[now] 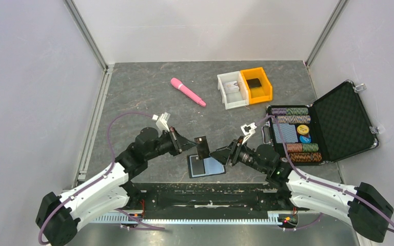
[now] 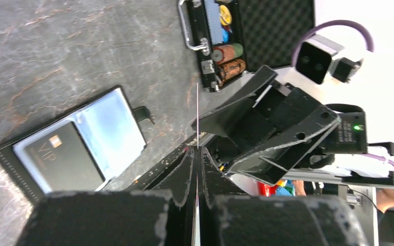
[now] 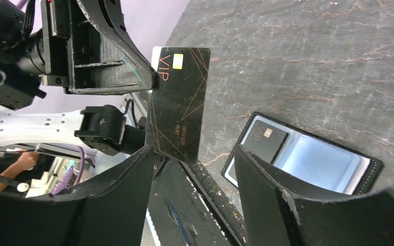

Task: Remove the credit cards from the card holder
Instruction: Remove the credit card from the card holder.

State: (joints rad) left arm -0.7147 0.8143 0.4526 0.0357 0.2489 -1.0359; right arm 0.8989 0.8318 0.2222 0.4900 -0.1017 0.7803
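The card holder (image 1: 215, 165) lies open on the table between the arms, its bluish panel (image 3: 318, 161) bare. One black VIP credit card (image 2: 61, 156) still sits in its other half. A second black VIP credit card (image 3: 177, 102) hangs upright above the table, and my left gripper (image 1: 192, 145) is shut on its upper end; the left wrist view shows this card edge-on (image 2: 197, 118). My right gripper (image 3: 192, 154) faces it, open, with the card's lower corner between its spread fingers and touching neither.
An open black briefcase (image 1: 338, 118) with poker chips stands at the right. A white bin (image 1: 232, 89) and an orange bin (image 1: 256, 84) sit at the back. A pink stick-shaped object (image 1: 187, 91) lies behind the left arm.
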